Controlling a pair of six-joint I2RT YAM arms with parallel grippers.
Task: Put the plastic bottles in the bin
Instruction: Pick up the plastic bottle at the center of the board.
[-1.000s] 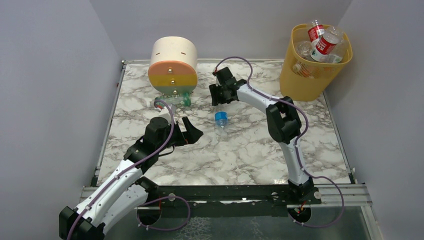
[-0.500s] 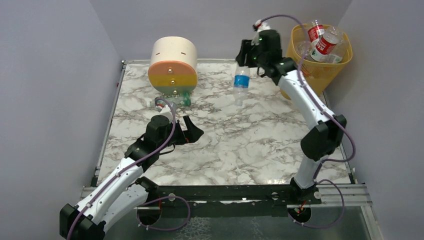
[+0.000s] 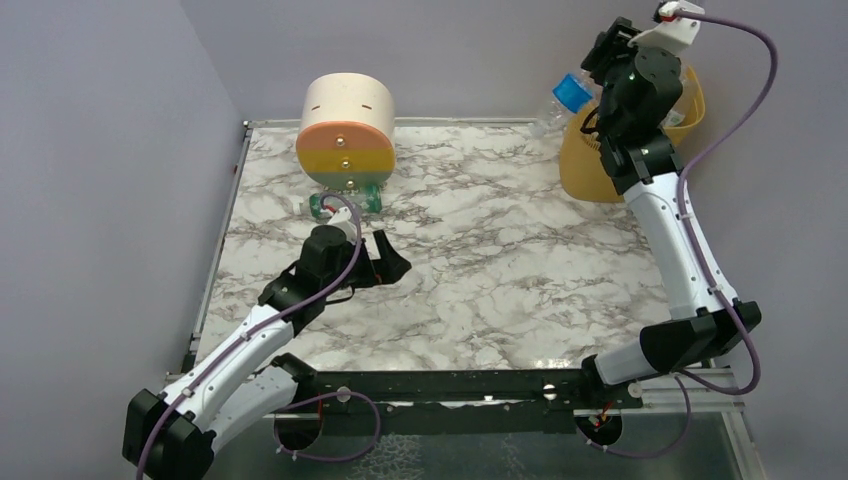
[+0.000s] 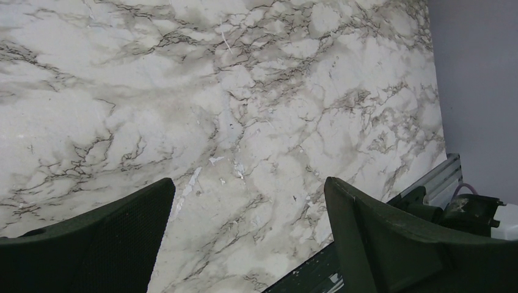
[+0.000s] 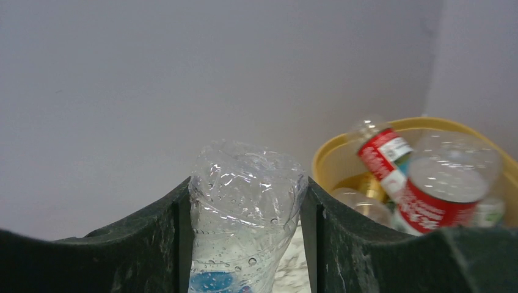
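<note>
1. The right gripper (image 5: 245, 189), clamped on a clear plastic bottle (image 5: 244, 232): one dark finger (image 5: 153, 244) pressed at each side of its crumpled body, a bit of blue label showing low between them.
2. Seen from the top camera, raised high in the air, with the bottle tilted and just beside the left rim of the yellow bin (image 3: 580, 160). Cannot tell if any part of it is already above the opening.
3. Inside the bin, a heap of bottles reaching up to the rim, among them two red-label bottles (image 5: 440, 195) lying on top.
4. The left gripper (image 4: 247, 183), jaws wide apart, nothing between them, only the bare marble table (image 4: 256, 91) below.
5. In the top view, low over the left part of the table, well apart from the bin.
6. Just behind it, a greenish bottle (image 3: 345, 203) lying on the table, at the foot of the round drawer unit (image 3: 345, 140).
</note>
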